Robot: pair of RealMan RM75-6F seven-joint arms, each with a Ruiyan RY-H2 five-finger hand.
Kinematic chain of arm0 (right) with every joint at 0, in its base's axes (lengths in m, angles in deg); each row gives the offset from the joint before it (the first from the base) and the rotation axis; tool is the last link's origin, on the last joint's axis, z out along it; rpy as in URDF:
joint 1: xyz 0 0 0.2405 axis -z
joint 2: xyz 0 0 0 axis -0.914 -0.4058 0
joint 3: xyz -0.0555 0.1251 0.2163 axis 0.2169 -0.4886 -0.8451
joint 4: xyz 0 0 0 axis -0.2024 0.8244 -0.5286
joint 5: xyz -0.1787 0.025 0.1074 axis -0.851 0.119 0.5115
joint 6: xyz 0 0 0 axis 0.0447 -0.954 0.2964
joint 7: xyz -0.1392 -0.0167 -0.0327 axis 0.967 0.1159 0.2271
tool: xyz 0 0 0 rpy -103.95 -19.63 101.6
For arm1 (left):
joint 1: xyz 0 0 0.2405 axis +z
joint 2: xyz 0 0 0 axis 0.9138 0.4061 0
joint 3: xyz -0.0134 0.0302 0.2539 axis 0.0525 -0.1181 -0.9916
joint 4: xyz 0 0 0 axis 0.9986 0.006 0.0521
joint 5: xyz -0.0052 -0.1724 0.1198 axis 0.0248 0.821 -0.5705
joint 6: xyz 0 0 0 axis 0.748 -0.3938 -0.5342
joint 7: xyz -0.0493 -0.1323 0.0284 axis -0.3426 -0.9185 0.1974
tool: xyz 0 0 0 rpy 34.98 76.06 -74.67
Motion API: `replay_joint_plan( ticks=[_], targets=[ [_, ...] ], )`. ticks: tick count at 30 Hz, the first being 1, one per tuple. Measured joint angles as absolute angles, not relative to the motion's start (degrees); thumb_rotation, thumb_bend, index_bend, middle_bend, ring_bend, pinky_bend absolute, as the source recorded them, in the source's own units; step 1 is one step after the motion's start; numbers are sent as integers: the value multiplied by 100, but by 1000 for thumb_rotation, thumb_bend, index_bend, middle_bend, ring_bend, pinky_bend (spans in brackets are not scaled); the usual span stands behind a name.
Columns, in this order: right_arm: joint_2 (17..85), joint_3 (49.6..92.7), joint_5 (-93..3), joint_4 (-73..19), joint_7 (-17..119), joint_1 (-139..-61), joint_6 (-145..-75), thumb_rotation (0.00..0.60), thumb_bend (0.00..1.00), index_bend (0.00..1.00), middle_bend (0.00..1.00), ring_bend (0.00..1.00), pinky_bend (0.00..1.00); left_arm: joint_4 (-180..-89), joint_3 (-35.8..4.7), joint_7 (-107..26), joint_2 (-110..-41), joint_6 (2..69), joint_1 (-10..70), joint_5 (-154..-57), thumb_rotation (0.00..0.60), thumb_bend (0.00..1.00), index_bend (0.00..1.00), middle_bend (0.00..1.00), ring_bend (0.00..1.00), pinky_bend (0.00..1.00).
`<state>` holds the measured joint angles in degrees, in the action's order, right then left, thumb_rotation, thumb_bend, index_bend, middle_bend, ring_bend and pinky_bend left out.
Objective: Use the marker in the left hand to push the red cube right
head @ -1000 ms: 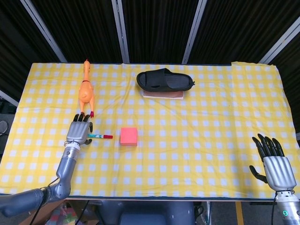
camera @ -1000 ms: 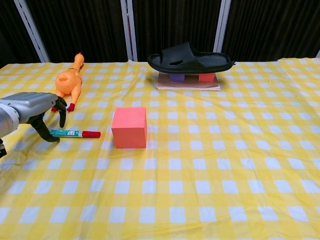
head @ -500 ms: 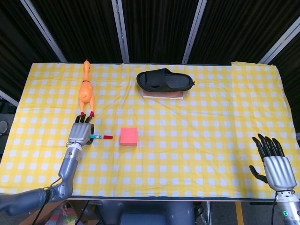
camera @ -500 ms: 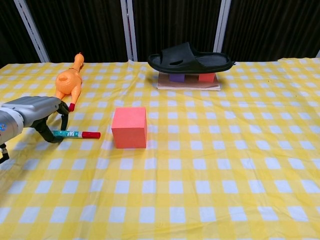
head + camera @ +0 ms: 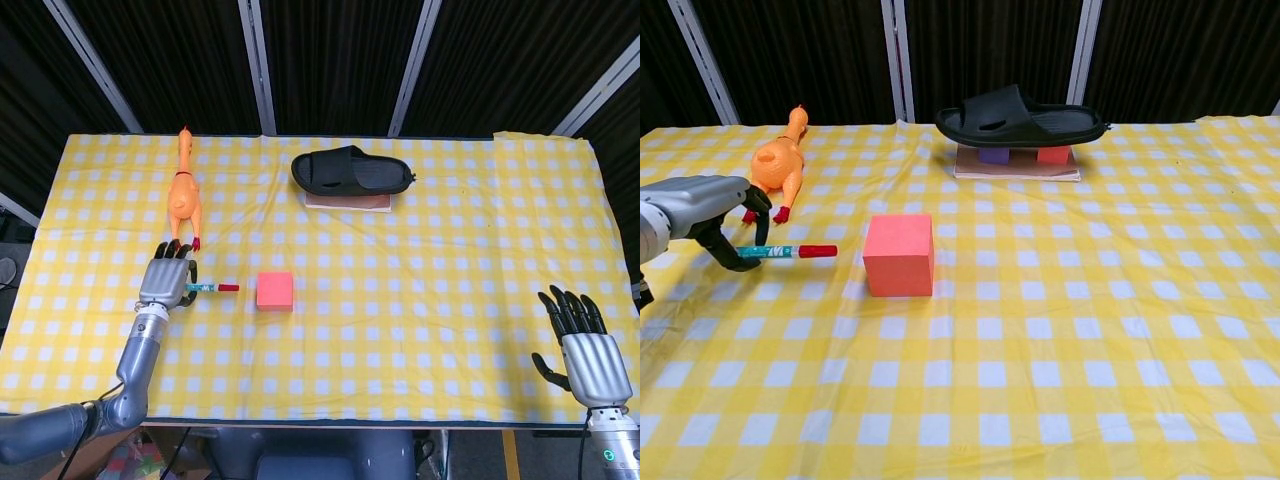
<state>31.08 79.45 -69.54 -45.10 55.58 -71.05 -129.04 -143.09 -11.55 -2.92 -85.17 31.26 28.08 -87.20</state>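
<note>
Yellow-and-white checked cloth (image 5: 1060, 330) covers the table before dark curtains. At the near right edge, the right hand (image 5: 586, 344) rests with fingers spread, holding nothing (head view only). Further in, the left hand (image 5: 702, 207) pinches the blue-barrelled marker with a red cap (image 5: 788, 251), which has risen off the cloth since 0.5 s ago, cap aimed at the red foam cube (image 5: 899, 254), near but not touching. The cube has not moved. Beyond lie 1 orange rubber chicken (image 5: 778, 162) and a black slide sandal (image 5: 1021, 117) on small blocks atop a board (image 5: 1017, 167).
</note>
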Motion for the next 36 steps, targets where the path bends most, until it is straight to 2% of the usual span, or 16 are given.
replay_joint_plan(
  ticks=[36],
  targets=[
    [3065,7958,-6977,-4504,5435,-7109,-12891,600,355,0,0,0,0,-14102,-773,858,-9825,3423,1589,-7649,600,481,621,135,0,56]
  ],
)
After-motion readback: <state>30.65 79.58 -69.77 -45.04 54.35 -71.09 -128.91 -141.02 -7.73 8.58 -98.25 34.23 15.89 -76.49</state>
